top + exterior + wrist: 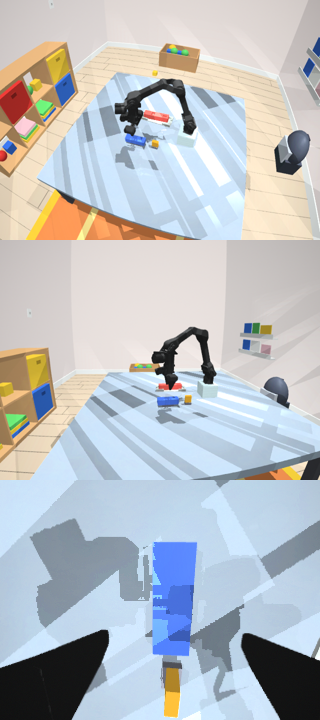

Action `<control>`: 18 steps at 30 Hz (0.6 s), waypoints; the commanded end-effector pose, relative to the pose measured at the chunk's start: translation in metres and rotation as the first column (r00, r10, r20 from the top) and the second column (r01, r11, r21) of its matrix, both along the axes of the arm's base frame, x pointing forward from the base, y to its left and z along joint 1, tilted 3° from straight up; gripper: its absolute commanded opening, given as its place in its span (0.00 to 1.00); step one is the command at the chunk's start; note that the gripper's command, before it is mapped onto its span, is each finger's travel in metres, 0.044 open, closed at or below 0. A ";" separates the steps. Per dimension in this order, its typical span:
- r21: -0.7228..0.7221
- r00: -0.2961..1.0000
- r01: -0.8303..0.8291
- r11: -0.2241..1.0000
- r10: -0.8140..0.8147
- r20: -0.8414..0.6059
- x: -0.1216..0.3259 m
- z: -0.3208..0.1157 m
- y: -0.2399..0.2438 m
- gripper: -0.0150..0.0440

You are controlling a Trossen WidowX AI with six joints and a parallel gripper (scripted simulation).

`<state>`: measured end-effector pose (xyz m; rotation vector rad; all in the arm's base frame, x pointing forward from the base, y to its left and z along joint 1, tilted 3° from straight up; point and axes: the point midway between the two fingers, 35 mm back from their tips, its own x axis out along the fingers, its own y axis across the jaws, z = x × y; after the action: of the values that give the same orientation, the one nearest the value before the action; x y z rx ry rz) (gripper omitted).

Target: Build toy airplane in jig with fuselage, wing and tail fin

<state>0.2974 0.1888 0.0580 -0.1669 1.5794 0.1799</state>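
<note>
Your gripper (172,645) hangs above the blue wing (173,597), fingers spread wide with nothing between them. The wing lies flat on a small stand on the table (180,180), lined up lengthwise down the middle of the wrist view, so you're well centred. The red fuselage (156,115) sits in the white cradle (169,122) just beyond, and the small orange tail fin (155,143) stands near the wing's end, apart from it.

My read: the wing pick is the step in hand. Come straight down, keeping the wing midway between the two black fingers, and close across its narrow width, not its length. Aim for the middle of the piece so it doesn't tip when lifted. I can't make out the tab clearly from here, so check which face carries it before you commit.

Watch the tail fin at the near end; drift that way and a finger could knock it over.
</note>
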 end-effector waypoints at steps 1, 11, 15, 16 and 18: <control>-0.001 1.000 0.012 1.000 -0.012 0.000 0.001 -0.020 0.000 1.00; -0.001 1.000 0.012 1.000 -0.012 -0.001 0.000 -0.057 0.000 1.00; -0.001 1.000 0.012 1.000 -0.012 -0.001 0.000 -0.062 0.000 1.00; -0.001 1.000 0.012 1.000 -0.012 -0.001 0.000 -0.064 0.000 1.00; -0.001 1.000 0.012 1.000 -0.012 -0.001 0.000 -0.067 0.000 1.00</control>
<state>0.2980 0.1893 -0.0041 -0.1609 1.5774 0.1762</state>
